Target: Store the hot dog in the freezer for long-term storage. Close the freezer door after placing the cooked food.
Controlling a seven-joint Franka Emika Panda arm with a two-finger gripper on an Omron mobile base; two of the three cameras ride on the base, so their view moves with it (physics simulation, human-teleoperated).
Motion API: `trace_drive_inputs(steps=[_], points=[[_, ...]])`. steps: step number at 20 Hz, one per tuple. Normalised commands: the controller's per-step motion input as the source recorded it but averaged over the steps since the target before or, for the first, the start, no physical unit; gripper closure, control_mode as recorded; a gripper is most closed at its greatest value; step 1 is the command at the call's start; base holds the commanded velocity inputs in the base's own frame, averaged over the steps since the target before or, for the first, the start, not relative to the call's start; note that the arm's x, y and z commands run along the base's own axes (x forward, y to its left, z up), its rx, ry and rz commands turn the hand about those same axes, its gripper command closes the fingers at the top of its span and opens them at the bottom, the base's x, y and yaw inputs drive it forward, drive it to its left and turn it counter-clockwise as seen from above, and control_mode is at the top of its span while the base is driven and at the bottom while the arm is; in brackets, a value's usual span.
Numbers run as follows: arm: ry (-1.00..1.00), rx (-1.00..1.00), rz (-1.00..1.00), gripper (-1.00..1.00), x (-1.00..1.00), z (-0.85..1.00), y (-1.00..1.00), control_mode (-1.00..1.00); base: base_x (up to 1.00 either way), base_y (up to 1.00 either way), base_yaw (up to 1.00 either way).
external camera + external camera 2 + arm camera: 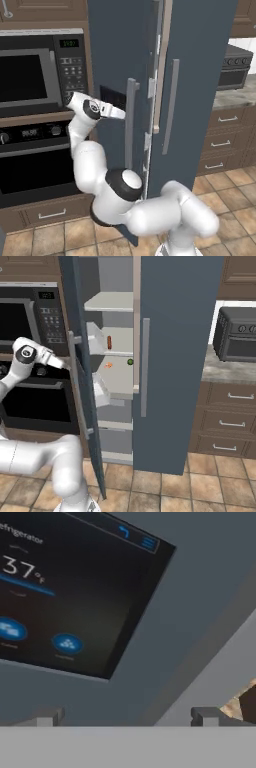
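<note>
Pressing near freezer door panel | pincer spread wide, empty | hot dog on freezer shelf

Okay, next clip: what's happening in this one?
The arm's pincer is up against the outside of the freezer door, facing its black button panel, with its fingers spread and nothing between them. The door stands partly open. Inside the freezer, the hot dog already lies on a shelf, so closing the door is what seems to remain.
</note>
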Motion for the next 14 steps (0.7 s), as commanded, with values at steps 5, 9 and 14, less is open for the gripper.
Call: trace_drive_inputs(steps=[5,9,14], points=[[-0.07,0.12,0.45,-1.0,0.0,0.01,-1.0,-1.0,0.0,0.0,0.0],[0.0,0.05,0.42,-1.0,0.11,0.12,-0.96,-1.0,0.0,0.0,0.0],[0.03,0.08,0.32,-1.0,0.3,0.22,-0.95,-1.0,0.0,0.0,0.0]])
